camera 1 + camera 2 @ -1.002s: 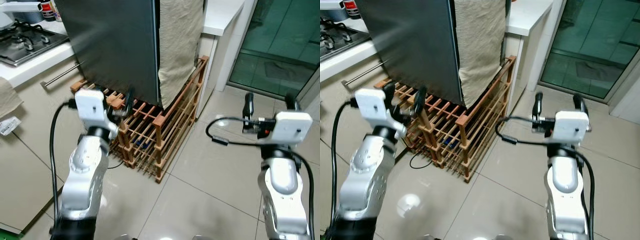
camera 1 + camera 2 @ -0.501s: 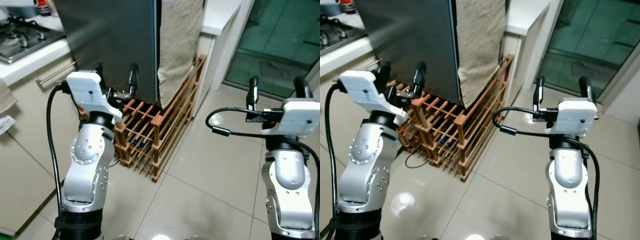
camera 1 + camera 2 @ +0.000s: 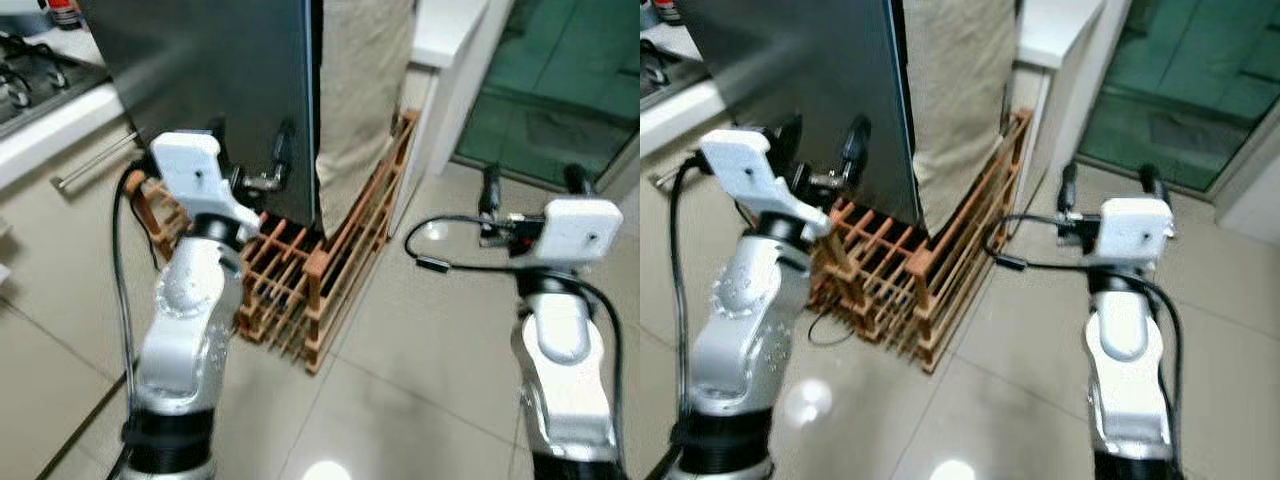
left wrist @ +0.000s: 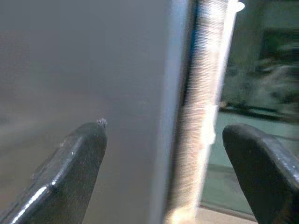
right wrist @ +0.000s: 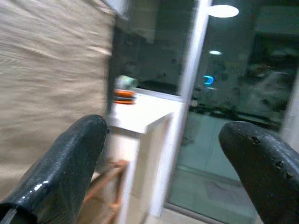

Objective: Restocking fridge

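The fridge (image 3: 220, 90) has a dark grey door, and a beige cloth (image 3: 360, 90) hangs beside the door's edge. My left gripper (image 3: 250, 160) is open and held up close to the lower part of the door, near its right edge. In the left wrist view the grey door (image 4: 70, 60) and its edge (image 4: 180, 116) lie between the spread fingers (image 4: 70, 163). My right gripper (image 3: 532, 185) is open and empty, raised over the floor to the right of the fridge. In its wrist view it looks past the cloth (image 5: 46, 70).
A wooden slatted rack (image 3: 310, 270) stands on the floor at the fridge's foot, below my left gripper. A stove (image 3: 30, 80) and a cabinet handle (image 3: 95, 165) are on the left. A white counter (image 3: 450, 30) and a glass door (image 3: 560, 90) are on the right, beyond the tiled floor (image 3: 420, 350).
My left gripper has risen from the rack's level up to the fridge door, still open. The camera has shifted slightly. The right gripper stays raised and open.
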`<state>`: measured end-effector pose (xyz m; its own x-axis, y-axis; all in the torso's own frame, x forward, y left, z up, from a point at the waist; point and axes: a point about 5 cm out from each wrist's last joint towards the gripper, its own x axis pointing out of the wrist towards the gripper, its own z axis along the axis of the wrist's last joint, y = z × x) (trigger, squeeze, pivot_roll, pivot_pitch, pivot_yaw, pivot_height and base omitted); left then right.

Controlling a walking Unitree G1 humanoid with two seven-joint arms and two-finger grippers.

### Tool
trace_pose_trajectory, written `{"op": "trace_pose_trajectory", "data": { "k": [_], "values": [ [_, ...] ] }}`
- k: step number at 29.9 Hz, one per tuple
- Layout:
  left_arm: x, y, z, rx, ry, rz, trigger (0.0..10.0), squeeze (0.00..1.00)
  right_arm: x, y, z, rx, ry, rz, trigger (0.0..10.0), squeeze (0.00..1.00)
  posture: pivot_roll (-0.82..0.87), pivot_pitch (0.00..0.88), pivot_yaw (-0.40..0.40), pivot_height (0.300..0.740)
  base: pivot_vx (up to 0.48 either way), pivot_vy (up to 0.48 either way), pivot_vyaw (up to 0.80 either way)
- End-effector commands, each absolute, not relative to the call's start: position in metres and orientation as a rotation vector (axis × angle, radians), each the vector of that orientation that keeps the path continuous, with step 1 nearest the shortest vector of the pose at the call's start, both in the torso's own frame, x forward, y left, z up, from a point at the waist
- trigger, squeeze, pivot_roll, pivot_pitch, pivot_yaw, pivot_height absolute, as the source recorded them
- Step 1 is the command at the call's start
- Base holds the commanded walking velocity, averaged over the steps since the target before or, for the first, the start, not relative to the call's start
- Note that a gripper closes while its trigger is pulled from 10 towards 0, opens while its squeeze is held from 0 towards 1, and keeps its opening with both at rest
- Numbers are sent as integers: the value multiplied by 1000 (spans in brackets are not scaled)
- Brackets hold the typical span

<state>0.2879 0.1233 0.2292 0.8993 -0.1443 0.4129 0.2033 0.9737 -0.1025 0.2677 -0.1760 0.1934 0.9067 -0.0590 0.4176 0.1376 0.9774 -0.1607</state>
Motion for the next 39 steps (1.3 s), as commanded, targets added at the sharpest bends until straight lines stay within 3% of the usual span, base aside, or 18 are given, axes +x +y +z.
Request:
{"op": "trace_pose_trajectory", "data": {
  "k": [1, 12, 15, 26, 39],
  "values": [
    [286, 111, 232, -159, -424, -235, 10000, 0, 267, -187, 191, -199, -406, -140, 10000, 0, -131, 73, 19, 740, 480, 0, 0],
    [293, 122, 226, -157, -366, -184, 10000, 0, 271, -184, 187, -197, -390, -118, 10000, 0, -123, 73, 12, 740, 44, 0, 0],
    [298, 112, 207, -281, -202, -309, 10000, 0, 272, -184, 185, -191, -379, -113, 10000, 0, -120, 75, 11, 740, 0, 0, 0],
    [313, 83, 186, -248, -40, -448, 10000, 0, 257, -195, 151, -102, -201, -131, 10000, 0, -150, 149, 20, 740, 0, 0, 0],
    [349, 79, 207, -274, -146, -254, 10000, 0, 250, -197, 148, -119, -183, -118, 10000, 0, -204, 152, 36, 740, 0, 0, 0]
  ]
}}
